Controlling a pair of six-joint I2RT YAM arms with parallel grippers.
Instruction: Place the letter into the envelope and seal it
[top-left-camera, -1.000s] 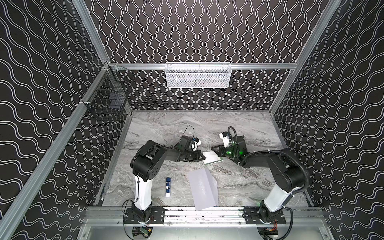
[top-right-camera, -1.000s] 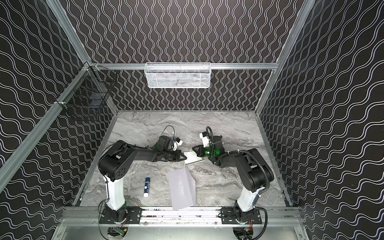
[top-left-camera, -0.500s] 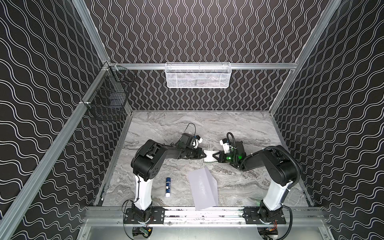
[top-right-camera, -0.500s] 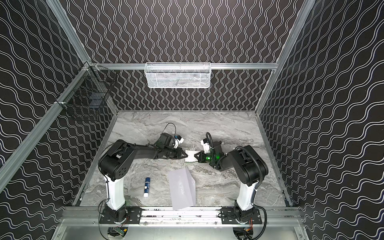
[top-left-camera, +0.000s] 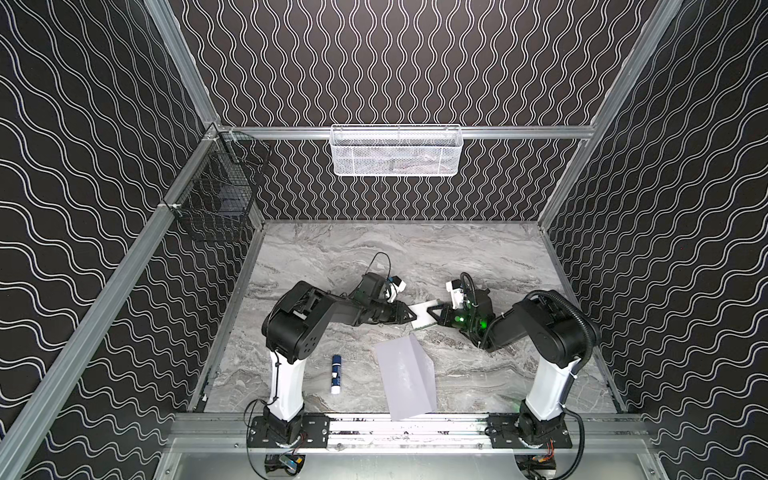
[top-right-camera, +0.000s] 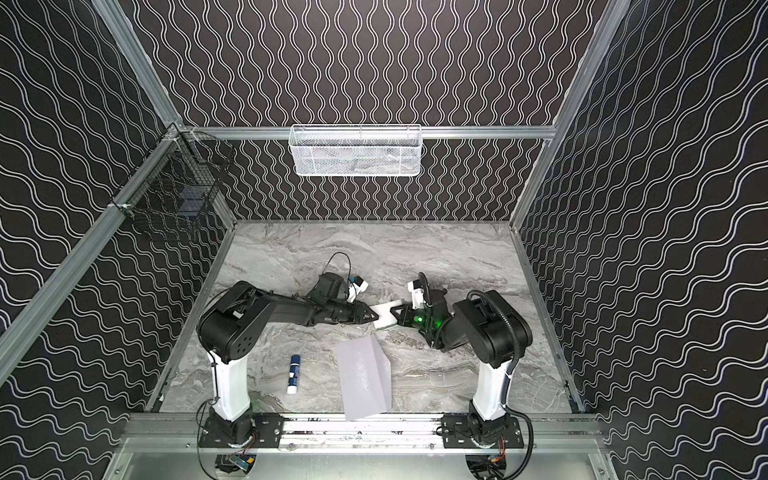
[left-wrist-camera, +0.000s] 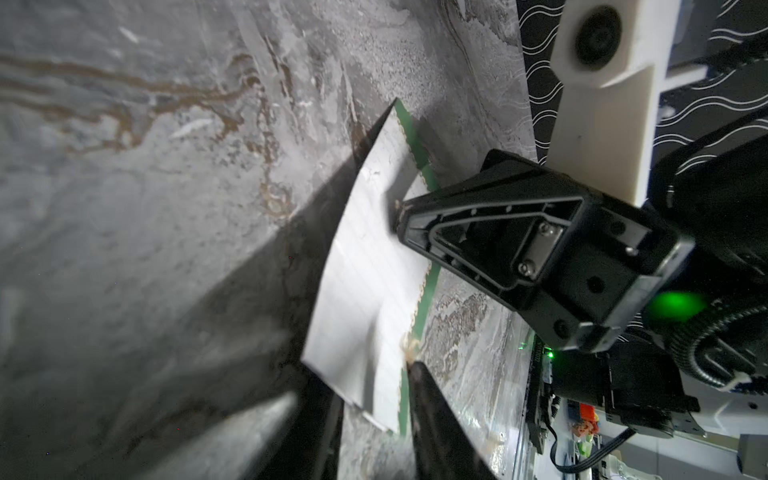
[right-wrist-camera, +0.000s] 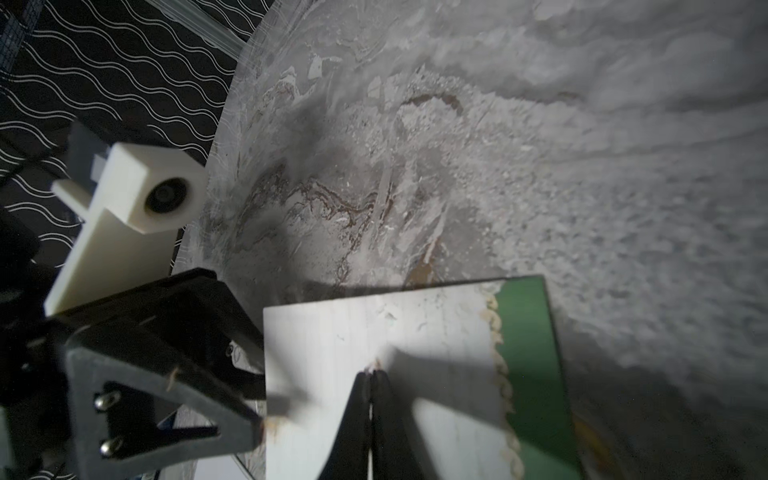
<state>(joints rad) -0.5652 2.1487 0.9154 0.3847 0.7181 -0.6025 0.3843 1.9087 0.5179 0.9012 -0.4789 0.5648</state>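
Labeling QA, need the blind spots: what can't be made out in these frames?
the letter: in both top views partly covered by the left hand and right hand; any writing too small.
the letter, right wrist view: cut off by the frame edge.
the envelope: top views, flap state and print too small.
white basket: mesh hides its contents.
glue stick: label too small.

Left arm (top-left-camera: 299, 320), right arm (top-left-camera: 548, 328): black links and joints, white lower columns (top-left-camera: 286, 382), black bolted base plates (top-left-camera: 286, 428). Right arm: ribbed black conduit (top-left-camera: 579, 318), green lights (left-wrist-camera: 673, 303) near wrist. Left arm: thin black cable loop (top-left-camera: 379, 253). White camera mounts (left-wrist-camera: 602, 83) at wrists. Right hand (left-wrist-camera: 399, 216), left hand (right-wrist-camera: 262, 399): black triangular open-frame fingers (left-wrist-camera: 498, 232), silver screws (left-wrist-camera: 544, 228).
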